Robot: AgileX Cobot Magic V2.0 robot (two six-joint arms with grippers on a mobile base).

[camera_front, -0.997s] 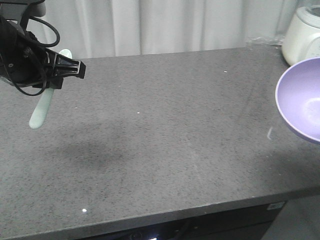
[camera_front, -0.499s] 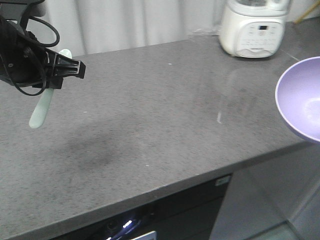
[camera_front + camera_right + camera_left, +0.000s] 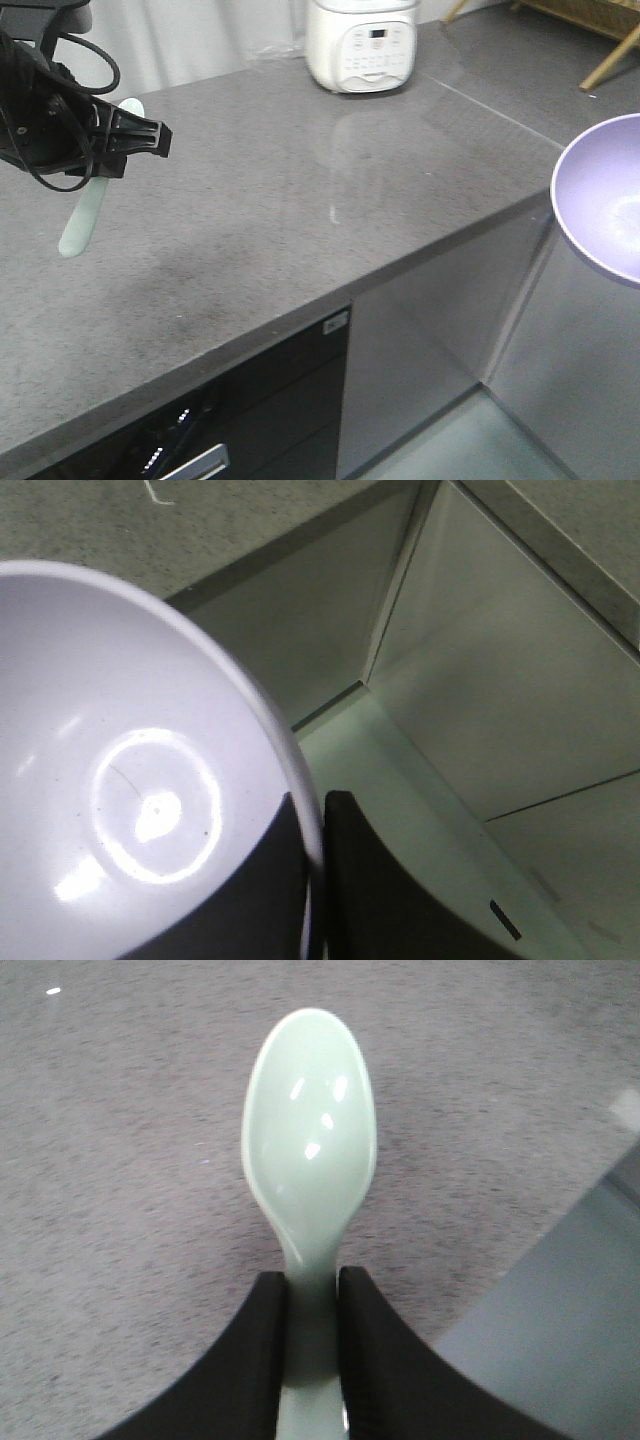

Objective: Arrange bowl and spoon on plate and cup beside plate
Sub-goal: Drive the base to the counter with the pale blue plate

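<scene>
Leftmost, the left end effector (image 3: 312,1282) is clamped on the handle of the spoon (image 3: 310,1150), which it holds in the air above the grey surface (image 3: 280,180). A white appliance (image 3: 362,45) stands at the back edge. At right, the right end effector (image 3: 312,880) pinches the rim of the bowl (image 3: 130,780), holding it past the surface's corner, over the floor.

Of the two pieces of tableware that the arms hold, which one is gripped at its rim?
The lavender bowl: the right gripper pinches its rim. The mint-green spoon is clamped by its handle in the left gripper.
</scene>
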